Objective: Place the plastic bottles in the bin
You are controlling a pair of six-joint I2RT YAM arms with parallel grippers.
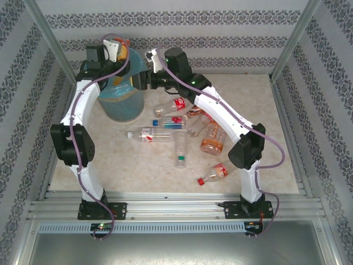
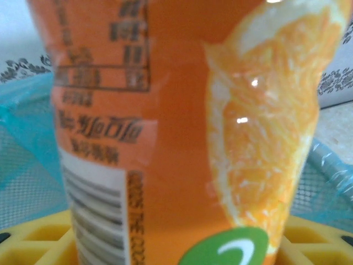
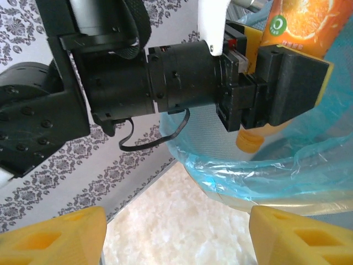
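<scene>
My left fingers (image 2: 38,243) pinch an orange-labelled plastic bottle (image 2: 182,138) over the round blue-lined bin (image 3: 265,182); right fingers (image 3: 55,237) spread. Risk: bottle clips rim, bounces out.

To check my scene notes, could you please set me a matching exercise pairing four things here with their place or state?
Things: 1 orange-labelled bottle; 2 green-capped bottle; 3 bin; 4 right gripper.
States: A open and empty; B lying on the table; C in the left gripper, above the bin; D lined with a blue bag.
Pairs: 1-C; 2-B; 3-D; 4-A.
</scene>
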